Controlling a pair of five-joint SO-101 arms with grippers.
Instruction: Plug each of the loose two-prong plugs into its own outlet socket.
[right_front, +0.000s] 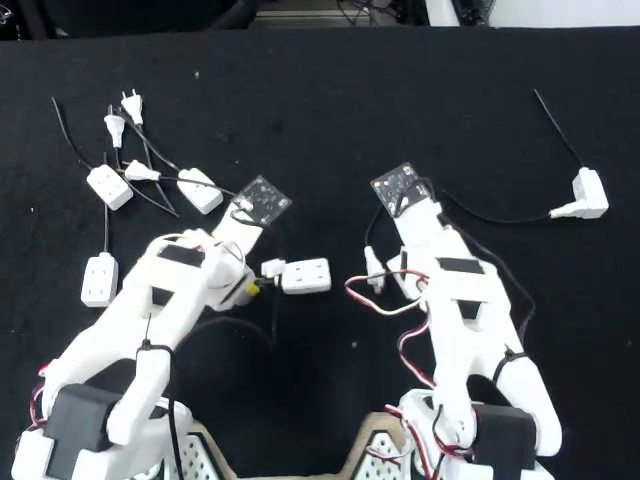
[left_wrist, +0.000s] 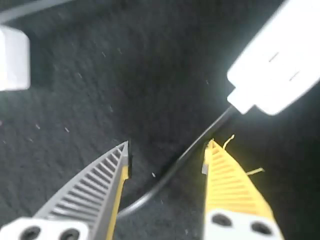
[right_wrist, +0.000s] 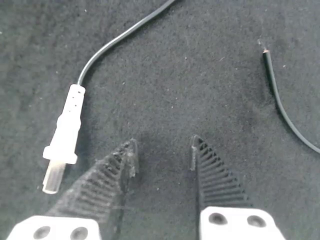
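A white outlet socket (right_front: 306, 276) lies mid-table with a black cable (right_front: 272, 267) at its left end. My left gripper (right_front: 254, 288) stands open just beside it. In the left wrist view that gripper (left_wrist: 167, 160) straddles a black cable (left_wrist: 175, 167) running from the white socket block (left_wrist: 277, 70), without touching it. My right gripper (right_wrist: 162, 150) is open over bare cloth, with a loose white two-prong plug (right_wrist: 62, 142) lying just outside one finger (right_wrist: 112, 172). From above, that plug (right_front: 372, 264) sits by the right arm's wrist.
At the back left lie two loose plugs (right_front: 115, 125) (right_front: 132, 100), another plug (right_front: 142, 172), and three sockets (right_front: 108, 187) (right_front: 200, 190) (right_front: 98, 279) with tangled cables. A white socket with a plug (right_front: 590, 195) in it rests far right. A cut cable end (right_wrist: 272, 75) lies near the right gripper.
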